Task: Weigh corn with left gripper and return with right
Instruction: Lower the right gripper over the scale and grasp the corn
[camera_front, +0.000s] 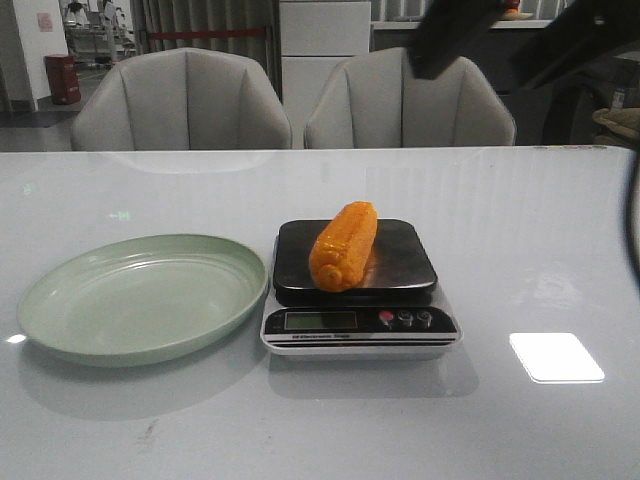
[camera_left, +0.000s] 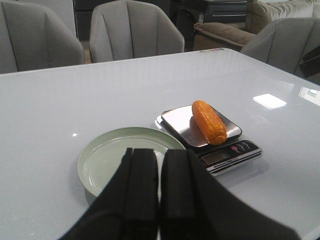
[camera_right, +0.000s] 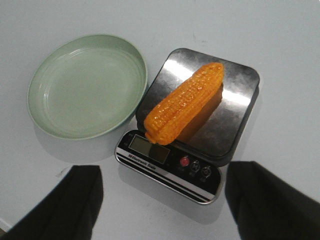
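The orange-yellow corn (camera_front: 344, 245) lies lengthwise on the steel platform of a small digital scale (camera_front: 402, 262) at the middle of the white table. It also shows in the left wrist view (camera_left: 209, 121) and the right wrist view (camera_right: 185, 102). An empty green plate (camera_front: 140, 295) sits just left of the scale. My left gripper (camera_left: 160, 152) is shut and empty, held back above the near side of the plate (camera_left: 115, 150). My right gripper (camera_right: 164, 172) is open wide and empty, high above the scale (camera_right: 235, 125); its dark fingers (camera_front: 455, 35) show blurred at the top of the front view.
Two grey chairs (camera_front: 180, 100) (camera_front: 410, 100) stand behind the table's far edge. A bright light reflection (camera_front: 556, 357) lies on the table right of the scale. The scale's display and buttons (camera_right: 195, 167) face the robot's side.
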